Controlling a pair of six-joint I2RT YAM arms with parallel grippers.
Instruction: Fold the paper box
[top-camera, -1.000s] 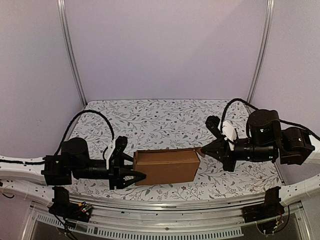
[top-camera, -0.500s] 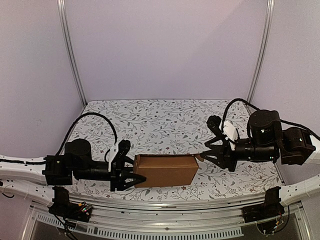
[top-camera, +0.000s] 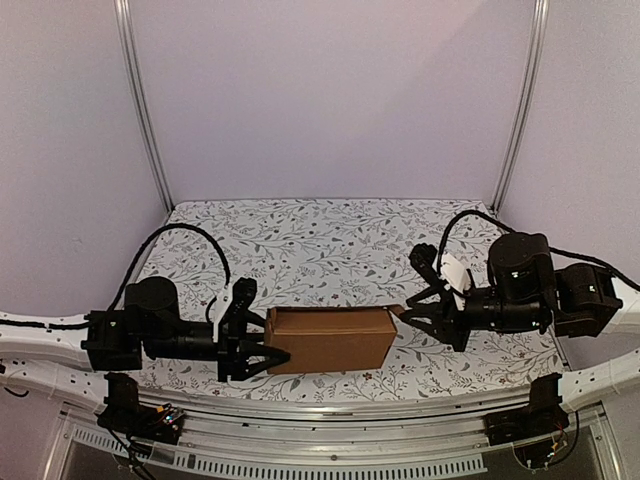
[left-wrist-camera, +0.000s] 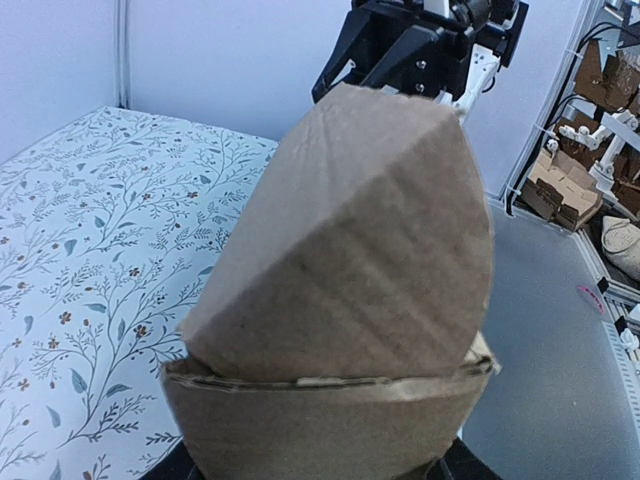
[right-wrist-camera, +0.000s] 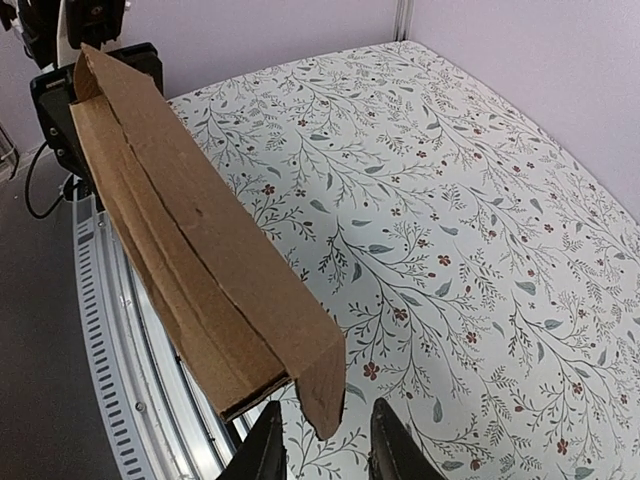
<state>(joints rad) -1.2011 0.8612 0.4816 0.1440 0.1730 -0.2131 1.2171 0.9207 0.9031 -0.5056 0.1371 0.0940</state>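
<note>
Floral counter (top-camera: 330, 240), near edge: the paper box (top-camera: 330, 338). Left jaws clamp its left end to steady it; right jaws stand parted at the right flap (right-wrist-camera: 318, 385), likely to fold it.

Paper box (top-camera: 330, 338) sits lengthwise over the near part of the table (top-camera: 320, 250), between both arms. Left gripper (top-camera: 277, 336) is at the box's left end, a finger on each side of it. Right gripper (top-camera: 408, 315) is at the right end, the end flap just before its fingertips.
</note>
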